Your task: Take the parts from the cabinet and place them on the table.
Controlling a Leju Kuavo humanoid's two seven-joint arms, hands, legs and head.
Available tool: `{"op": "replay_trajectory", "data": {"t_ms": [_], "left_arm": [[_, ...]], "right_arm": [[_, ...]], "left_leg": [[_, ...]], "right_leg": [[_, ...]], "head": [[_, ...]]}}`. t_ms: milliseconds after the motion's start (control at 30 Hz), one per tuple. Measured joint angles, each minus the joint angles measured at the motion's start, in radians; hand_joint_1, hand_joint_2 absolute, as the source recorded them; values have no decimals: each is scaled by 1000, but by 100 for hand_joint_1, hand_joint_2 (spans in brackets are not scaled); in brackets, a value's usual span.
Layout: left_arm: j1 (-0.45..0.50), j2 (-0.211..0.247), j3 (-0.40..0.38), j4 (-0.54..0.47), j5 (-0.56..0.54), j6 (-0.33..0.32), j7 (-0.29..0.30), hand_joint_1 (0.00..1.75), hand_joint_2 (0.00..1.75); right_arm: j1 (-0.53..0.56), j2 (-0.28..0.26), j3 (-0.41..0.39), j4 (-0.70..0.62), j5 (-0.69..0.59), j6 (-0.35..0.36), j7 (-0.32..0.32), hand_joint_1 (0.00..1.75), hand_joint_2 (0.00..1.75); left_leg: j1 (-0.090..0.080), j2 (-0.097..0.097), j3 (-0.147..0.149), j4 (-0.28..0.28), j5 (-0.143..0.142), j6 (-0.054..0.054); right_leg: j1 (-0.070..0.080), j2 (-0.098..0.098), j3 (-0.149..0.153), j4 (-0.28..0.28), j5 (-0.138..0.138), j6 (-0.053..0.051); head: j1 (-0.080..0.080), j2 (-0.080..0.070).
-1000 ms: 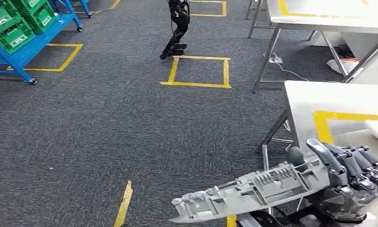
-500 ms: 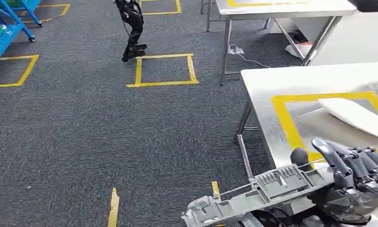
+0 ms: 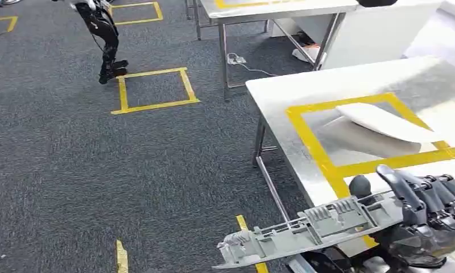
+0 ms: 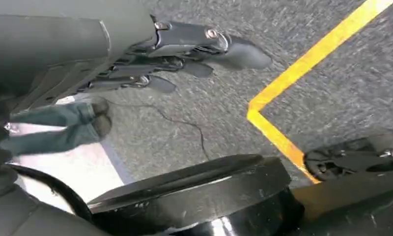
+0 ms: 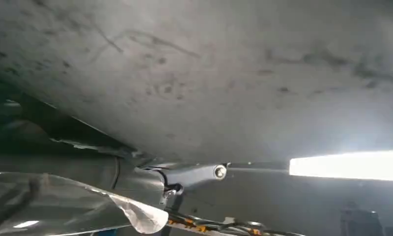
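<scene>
Grey ribbed part [image 3: 305,236] in right hand's [image 3: 427,227] grip; left hand [image 4: 184,56] empty, fingers apart.

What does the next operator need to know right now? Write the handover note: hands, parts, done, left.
Right hand: holds the long grey part at one end; the part sticks out to the robot's left, over the carpet, beside the steel table.
Left hand: hangs over the carpet, fingers extended, holding nothing.
Done: one white part already lies inside the yellow tape frame on the table.
Left: bring the grey part over the table and set it down, probably within the frame; the cabinet is out of sight, so remaining parts are unknown.
</scene>
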Motion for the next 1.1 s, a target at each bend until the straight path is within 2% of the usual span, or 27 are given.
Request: {"op": "replay_trajectory", "data": {"t_ms": [33, 67, 100, 133, 200, 233, 267, 300, 333, 367, 400, 433, 533, 567, 600, 633, 700, 733, 767, 800, 867, 900, 933, 967, 1033, 1067, 1100], "left_arm": [[0, -3, 0, 0, 0, 0, -1, 0, 175], [-1, -3, 0, 0, 0, 0, -1, 0, 175], [0, -5, 0, 0, 0, 0, -1, 0, 175], [3, -5, 0, 0, 0, 0, -2, 0, 175], [7, -2, 0, 0, 2, 2, -2, 0, 175], [7, -2, 0, 0, 2, 2, -2, 0, 175], [7, -2, 0, 0, 2, 2, -2, 0, 175], [7, -2, 0, 0, 2, 2, -2, 0, 175], [7, -2, 0, 0, 1, 2, -2, 0, 175], [7, -2, 0, 0, 0, 1, -2, 0, 175], [7, 1, 0, 0, -2, 1, -3, 0, 175], [8, 1, -2, 0, -3, 0, -3, 0, 175], [3, 2, -6, 0, -8, -2, -3, 0, 175], [1, 3, -8, 0, -13, -3, -3, 0, 175], [2, 2, -11, 0, -15, -8, -3, 0, 175], [3, 2, -13, 0, -15, -8, -4, 0, 175], [-5, 5, -13, 0, -14, -9, -6, 0, 175], [-11, 4, -13, 0, -14, -10, -6, 0, 175], [-12, 4, -14, 0, -14, -10, -6, 0, 175], [-11, 4, -14, 0, -14, -10, -6, 0, 175], [-6, 3, -17, 0, -17, -11, -5, 0, 175], [-1, 3, -19, 0, -19, -11, -5, 0, 175], [1, 3, -21, 0, -19, -14, -5, 0, 175], [0, 3, -22, 0, -20, -14, -5, 0, 175], [-3, 1, -24, 0, -20, -16, -5, 0, 175], [-3, -3, -26, 0, -20, -17, -5, 0, 175], [-3, -3, -27, 0, -21, -17, -5, 0, 175]], "right_arm": [[-1, 0, 0, -1, 0, 0, 0, 175, 175], [1, 0, 0, -3, 0, 0, 0, 175, 175], [-5, -1, 0, -4, 0, 0, 0, 175, 175], [-7, -1, 1, -4, 0, 0, 0, 175, 175], [-4, -2, 1, -4, -1, 0, 0, 175, 175], [-5, -3, 1, -4, -1, 0, 0, 175, 175], [-5, -3, 1, -4, -1, 0, 0, 175, 175], [-7, -4, 1, -5, -2, 0, 0, 175, 175], [-9, -5, 2, -9, -8, 0, 0, 175, 175], [-17, -7, 5, -16, -15, 0, 0, 175, 175], [-29, -11, 10, -23, -23, 0, 0, 175, 175], [-41, -14, 16, -32, -34, 0, 0, 175, 175], [-69, -29, 35, -60, -66, 0, 0, 175, 175], [-80, -35, 43, -73, -75, 0, 0, 175, 175], [-93, -39, 50, -82, -82, -2, 0, 175, 175], [-105, -42, 59, -87, -84, -2, 0, 175, 175], [-112, -48, 68, -92, -86, -2, 0, 175, 175], [-112, -51, 70, -94, -86, -2, 0, 175, 175], [-114, -53, 72, -94, -86, -2, 0, 175, 175], [-117, -56, 73, -95, -87, -1, 0, 175, 175], [-124, -60, 76, -101, -87, -1, 0, 175, 175], [-130, -64, 77, -103, -88, -1, 0, 175, 175], [-136, -69, 78, -103, -89, -1, 0, 175, 175], [-139, -72, 78, -106, -89, -1, 0, 175, 175], [-140, -79, 78, -111, -84, -1, 0, 175, 175], [-141, -82, 78, -115, -82, -1, 0, 175, 175], [-143, -86, 78, -117, -79, -2, 1, 175, 175]], "left_leg": [[4, 12, 2, -9, 7, 8], [7, 33, 6, -18, 13, 13], [5, 42, 6, -22, 15, 18], [4, 57, 5, -22, 16, 20], [0, 89, 3, -21, 15, 21], [-1, 104, 3, -21, 14, 22], [-1, 117, 4, -20, 13, 21], [-1, 129, 6, -20, 12, 21], [-1, 140, 8, -20, 9, 18], [-2, 150, 12, -18, 6, 14], [-12, 157, 12, -17, 2, 9], [-14, 164, 10, -14, -1, 5], [-14, 194, 19, -17, -2, -4], [-11, 175, 19, -10, -14, -14], [-8, 121, 6, 27, -41, -18], [-6, 89, -26, 101, -83, -19], [-6, 72, -99, 265, -152, -20], [-6, 72, -122, 315, -159, -19], [-6, 71, -118, 308, -139, -17], [-6, 71, -95, 253, -95, -13], [-5, 44, -26, 85, 3, -4], [-3, -6, -6, 30, 16, 0], [1, -12, 1, 5, 12, 2], [-2, -5, 4, -3, 0, 2], [-5, 11, 1, -6, 6, 10], [5, 26, 3, -20, 16, 18], [2, 39, 6, -25, 19, 22]], "right_leg": [[3, 10, -3, -1, 4, 7], [4, -22, -17, 14, -10, 6], [9, -73, -36, 54, -41, 9], [9, -101, -68, 124, -78, 14], [5, -123, -136, 277, -137, 21], [3, -125, -148, 306, -140, 23], [3, -128, -135, 286, -120, 24], [2, -133, -100, 227, -87, 24], [2, -148, -43, 126, -43, 23], [3, -184, 12, 30, -16, 22], [17, -231, 30, 4, -41, 14], [13, -209, 32, 0, -32, -1], [14, -176, 26, -1, -29, -16], [6, -167, 30, -6, -24, -24], [5, -155, 30, -6, -24, -30], [5, -144, 29, -6, -22, -34], [7, -120, 28, -6, -22, -36], [8, -106, 29, -6, -22, -36], [9, -92, 30, -6, -21, -36], [10, -75, 31, -5, -20, -36], [10, -46, 32, -5, -17, -33], [9, -35, 29, -5, -14, -28], [13, -19, 21, 1, -12, -24], [10, -12, 10, 1, -6, -16], [5, 7, 5, -6, 3, -2], [6, 4, -6, -1, 0, 0], [11, -56, -18, 21, -20, 2]], "head": [[0, 0], [1, 0], [10, 0], [12, 0], [11, 0], [11, 0], [11, 0], [11, 0], [11, 0], [12, 0], [13, 0], [8, 0], [11, 0], [11, 0], [3, 0], [0, 0], [0, 0], [0, 0], [0, 0], [-1, 0], [-1, 0], [0, 0], [0, 0], [-1, 0], [0, 0], [0, 0], [3, 0]]}}
